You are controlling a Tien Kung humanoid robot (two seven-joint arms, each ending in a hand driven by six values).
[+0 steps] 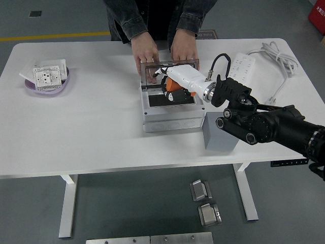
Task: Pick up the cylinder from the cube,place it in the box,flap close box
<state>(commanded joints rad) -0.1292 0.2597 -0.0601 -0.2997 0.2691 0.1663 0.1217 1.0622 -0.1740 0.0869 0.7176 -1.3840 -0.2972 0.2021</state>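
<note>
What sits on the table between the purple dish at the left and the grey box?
Nothing: in the head view the table is bare white between the purple dish and the grey box.

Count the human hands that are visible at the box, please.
2. One hand rests on the far left edge of the box; the other hand rests on its far right edge. None seems hidden.
</note>
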